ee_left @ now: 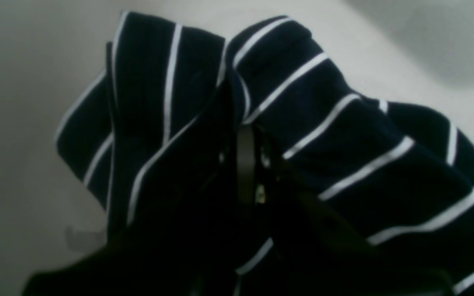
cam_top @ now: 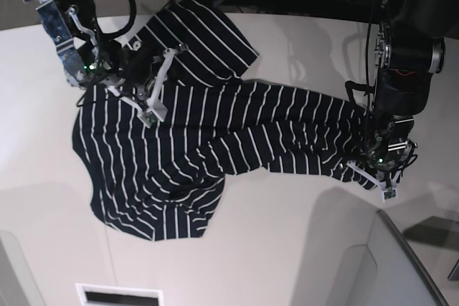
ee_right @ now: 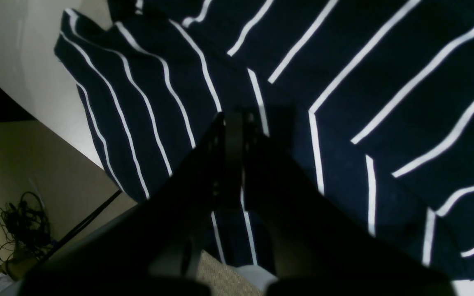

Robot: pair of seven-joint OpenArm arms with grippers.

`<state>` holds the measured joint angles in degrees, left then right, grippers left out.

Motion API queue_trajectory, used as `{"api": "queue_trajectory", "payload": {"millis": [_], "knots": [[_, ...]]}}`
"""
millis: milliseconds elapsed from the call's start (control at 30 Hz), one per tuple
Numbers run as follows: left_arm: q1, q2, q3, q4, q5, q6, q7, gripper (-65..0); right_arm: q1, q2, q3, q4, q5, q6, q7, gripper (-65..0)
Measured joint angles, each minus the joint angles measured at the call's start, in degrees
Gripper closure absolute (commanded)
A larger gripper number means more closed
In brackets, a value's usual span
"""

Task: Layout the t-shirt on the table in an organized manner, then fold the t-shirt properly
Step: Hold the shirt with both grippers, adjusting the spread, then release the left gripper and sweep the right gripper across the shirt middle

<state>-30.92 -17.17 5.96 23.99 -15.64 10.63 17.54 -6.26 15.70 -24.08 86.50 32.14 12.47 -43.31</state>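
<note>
Base view: one striped t-shirt [cam_top: 215, 134] on the bench [cam_top: 287, 249]; my left pincer [cam_top: 380, 170] pinches its fabric, and my right pincer [cam_top: 147, 105] is shut and empty above it.

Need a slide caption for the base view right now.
The left gripper pinches one end of the rumpled t-shirt on the table; the right hovers above it, empty.

We find no readable text, label, brand, number or sign in any view (the soft dark navy t-shirt with thin white stripes [cam_top: 215, 127] carries stripes only).
</note>
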Motion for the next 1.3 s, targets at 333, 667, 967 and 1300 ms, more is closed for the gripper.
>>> {"api": "queue_trajectory", "payload": {"millis": [333,667,967,1300], "knots": [[8.0,-3.0,-5.0,27.9,-1.0,-0.2,14.0,-46.4,2.8,1.6,-0.5,10.8,0.2,0.3,-1.0,-0.9],[33.0,-4.5,-28.8,56.9,-0.1,0.2,22.6,-56.9,19.1,-5.4,-19.5,4.5,0.3,0.4,-3.8,-19.2],[52.8,-5.0,-36.5,67.0,-0.1,0.1,22.3,-56.9,31.0,-20.2,-32.8,-23.6,-0.5,0.5,6.2,-20.0],[59.8,-2.6,-36.2,70.2,-0.4,-0.2,22.1,-56.9,33.6,-22.3,-36.7,-34.4,-0.2,-0.5,20.4,-52.8]]}}
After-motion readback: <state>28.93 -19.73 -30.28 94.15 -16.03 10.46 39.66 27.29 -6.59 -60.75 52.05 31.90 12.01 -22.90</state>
